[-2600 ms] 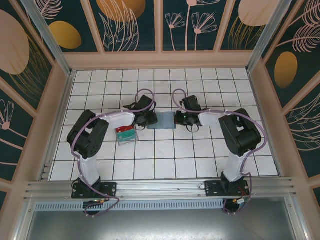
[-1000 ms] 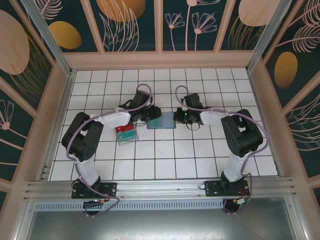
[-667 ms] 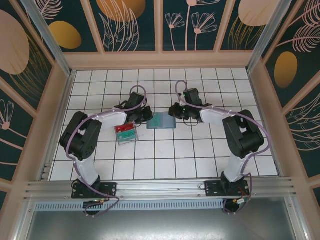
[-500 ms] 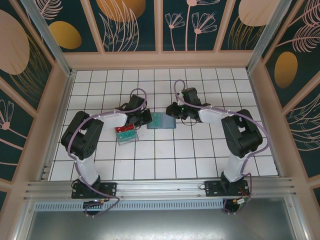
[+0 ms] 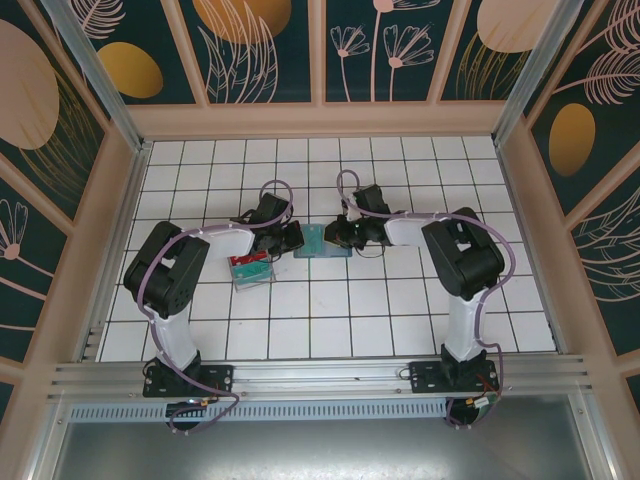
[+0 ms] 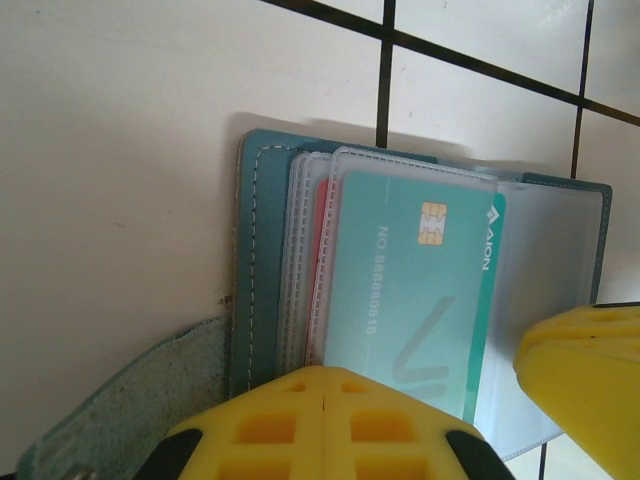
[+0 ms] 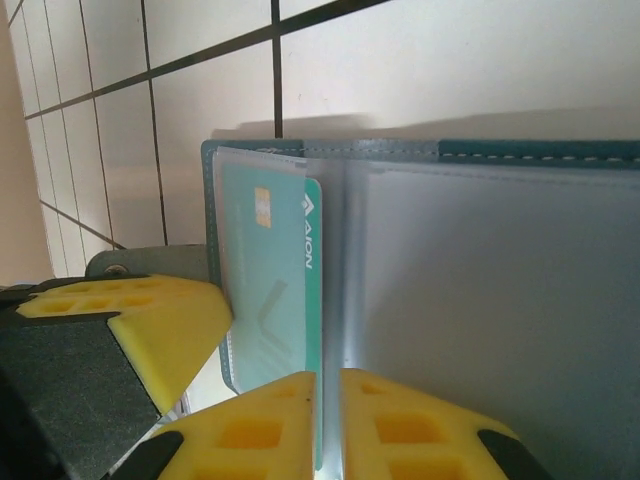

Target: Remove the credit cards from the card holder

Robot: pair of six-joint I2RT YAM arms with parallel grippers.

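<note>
The teal card holder (image 5: 318, 243) lies open on the white tiles, its clear sleeves (image 6: 300, 260) fanned out. A teal credit card (image 6: 410, 290) with a gold chip sits in the top sleeve, also seen from the right wrist (image 7: 270, 290). A red card edge (image 6: 321, 230) shows behind it. My left gripper (image 6: 325, 385) is shut, its tips at the near edge of the sleeves. My right gripper (image 7: 328, 395) stands over the fold beside the teal card with a narrow slit between its jaws. From above, the left gripper (image 5: 290, 238) and right gripper (image 5: 336, 233) flank the holder.
A clear plastic tray (image 5: 252, 268) with red and green contents lies just left of the holder, by my left arm. The holder's suede flap (image 6: 110, 400) lies folded out on the tile. Wooden walls (image 5: 320, 120) ring the tiled floor.
The right gripper has closed in on the holder, sliding left over it. The left jaws have shut; the right jaws have parted slightly.
</note>
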